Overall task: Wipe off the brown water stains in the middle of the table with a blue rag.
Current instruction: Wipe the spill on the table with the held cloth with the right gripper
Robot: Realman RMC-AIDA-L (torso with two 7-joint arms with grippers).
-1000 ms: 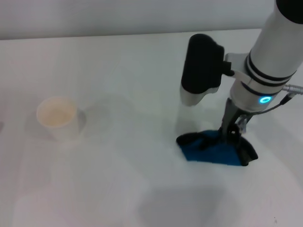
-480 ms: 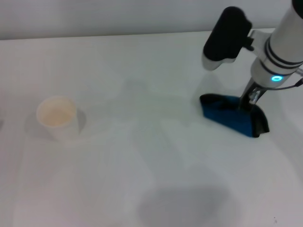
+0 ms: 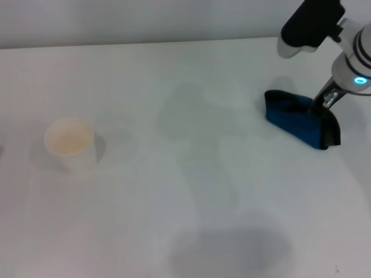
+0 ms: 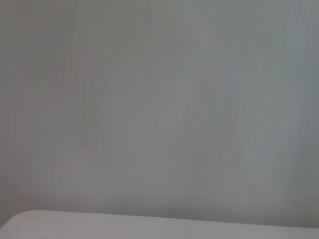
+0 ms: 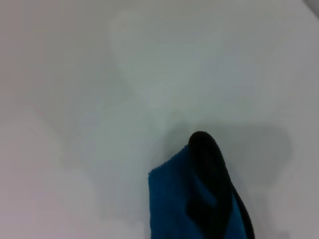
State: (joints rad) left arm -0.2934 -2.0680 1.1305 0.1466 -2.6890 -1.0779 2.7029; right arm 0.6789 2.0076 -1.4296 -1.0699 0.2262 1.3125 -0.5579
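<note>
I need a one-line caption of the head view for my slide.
Right gripper holds the blue rag on the white table, far right; a paper cup stands at left.

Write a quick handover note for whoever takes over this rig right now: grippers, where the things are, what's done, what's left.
Right gripper: at the table's far right, shut on the blue rag, which touches the surface.
Left gripper: not in view.
White paper cup: upright, on the left.
Brown water stains: none visible in the middle, so wiping looks done.
Left: probably just release the rag and park the right arm.
</note>
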